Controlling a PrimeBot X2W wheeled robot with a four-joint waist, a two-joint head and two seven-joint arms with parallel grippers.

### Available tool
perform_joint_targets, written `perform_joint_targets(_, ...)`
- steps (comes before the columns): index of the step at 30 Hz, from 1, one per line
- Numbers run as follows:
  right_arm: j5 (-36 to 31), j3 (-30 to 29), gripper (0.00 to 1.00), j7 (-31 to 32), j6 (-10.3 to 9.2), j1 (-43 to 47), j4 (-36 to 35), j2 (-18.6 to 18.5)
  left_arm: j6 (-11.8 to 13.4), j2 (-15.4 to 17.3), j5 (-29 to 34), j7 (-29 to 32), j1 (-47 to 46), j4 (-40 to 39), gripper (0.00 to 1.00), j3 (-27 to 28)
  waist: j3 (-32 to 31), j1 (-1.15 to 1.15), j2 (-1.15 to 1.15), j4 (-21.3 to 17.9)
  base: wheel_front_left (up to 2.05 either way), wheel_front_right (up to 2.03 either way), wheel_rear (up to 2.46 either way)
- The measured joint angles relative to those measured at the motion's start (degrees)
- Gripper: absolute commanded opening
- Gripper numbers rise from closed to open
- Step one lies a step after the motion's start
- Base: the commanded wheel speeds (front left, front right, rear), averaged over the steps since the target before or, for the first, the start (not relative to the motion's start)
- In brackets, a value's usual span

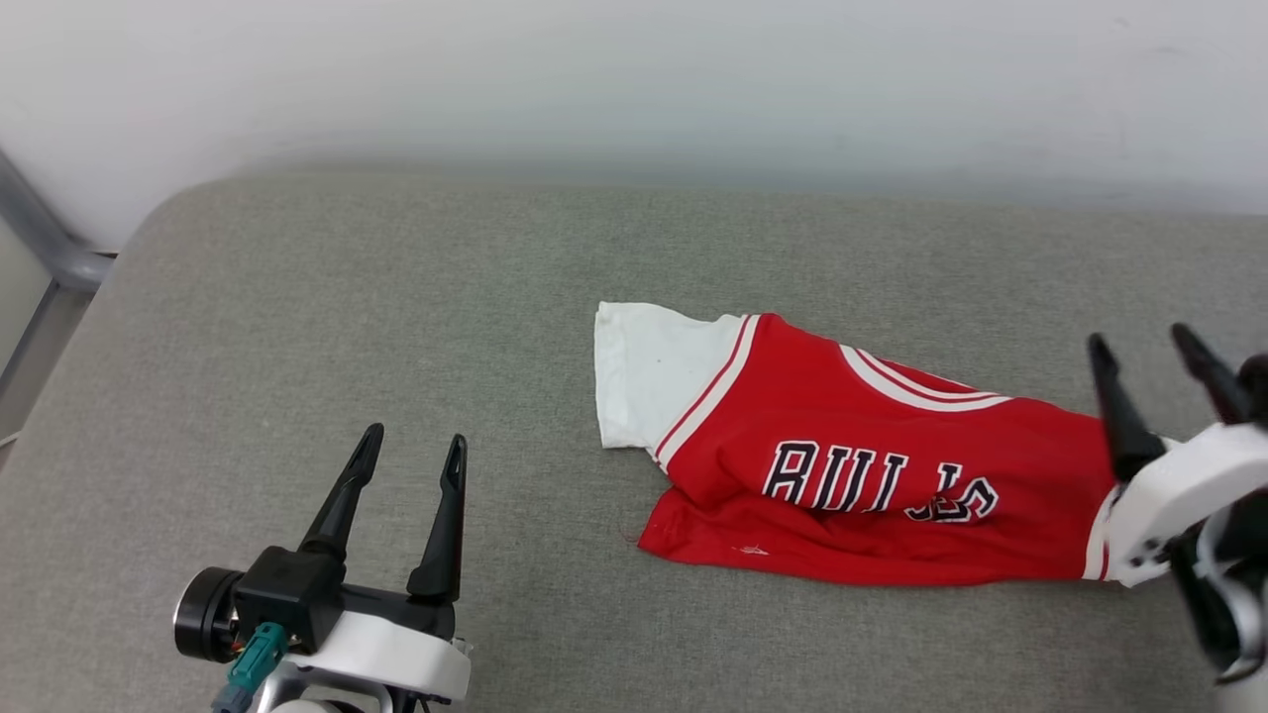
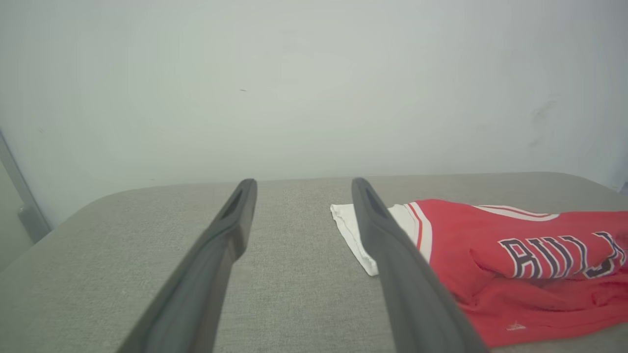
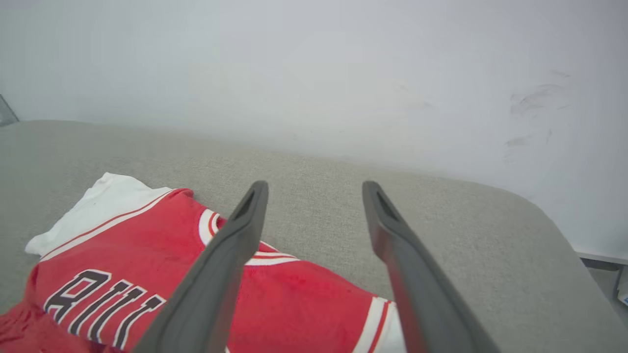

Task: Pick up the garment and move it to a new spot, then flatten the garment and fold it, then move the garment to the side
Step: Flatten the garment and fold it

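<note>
The garment [image 1: 852,456], a red jersey T-shirt with white sleeves and navy "BULLS" lettering, lies rumpled on the grey padded surface [image 1: 396,327], right of centre. One white sleeve is spread flat at its left end. My right gripper [image 1: 1149,347] stands open at the garment's right end, above the other sleeve, with nothing between its fingers. My left gripper [image 1: 411,441] is open over bare padding, well left of the garment. The left wrist view has the garment [image 2: 515,260] to the right of my open left gripper [image 2: 301,184]. Under my right gripper [image 3: 314,186] the garment [image 3: 147,260] shows creased.
A pale wall [image 1: 634,89] rises behind the padded surface. A grey metal frame [image 1: 45,248] stands at the far left corner. The surface's rounded right edge [image 3: 564,235] lies well to the right of my right gripper. Bare padding lies left of and behind the garment.
</note>
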Motion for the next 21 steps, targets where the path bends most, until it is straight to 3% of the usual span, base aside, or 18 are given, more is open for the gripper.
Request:
perform_joint_targets(1,0.13,0.52,1.00,-4.30,0.00,2.12,-1.25,2.35,0.00,-0.18,-0.09,0.00,0.22,0.01,1.00,-0.01,-0.29,0.00,0.00,-0.52,0.00,0.00,0.00)
perform_joint_targets(5,0.86,-0.36,1.00,-10.46,0.00,4.71,-1.90,6.45,0.00,-0.29,-0.14,0.00,0.70,0.09,1.00,-0.15,-0.73,0.00,0.00,-1.19,0.00,0.00,0.00)
perform_joint_targets(10,0.44,1.60,1.00,-16.69,-0.01,8.41,-0.59,9.10,0.00,-0.31,-0.14,0.00,1.12,0.46,1.00,-0.36,-1.28,0.00,0.00,-2.00,0.00,0.00,0.00)
perform_joint_targets(16,-0.34,3.89,1.00,-18.35,-0.01,9.69,0.89,10.15,0.00,-0.18,-0.04,0.00,1.47,1.11,1.00,-1.08,-1.71,0.00,0.00,-2.66,0.00,0.00,0.00)
perform_joint_targets(21,-1.00,6.91,1.00,-15.48,-0.02,9.72,0.60,9.51,0.00,-0.25,-0.04,0.00,1.47,1.34,1.00,-1.63,-1.65,0.00,0.00,-2.38,0.00,0.00,0.00)
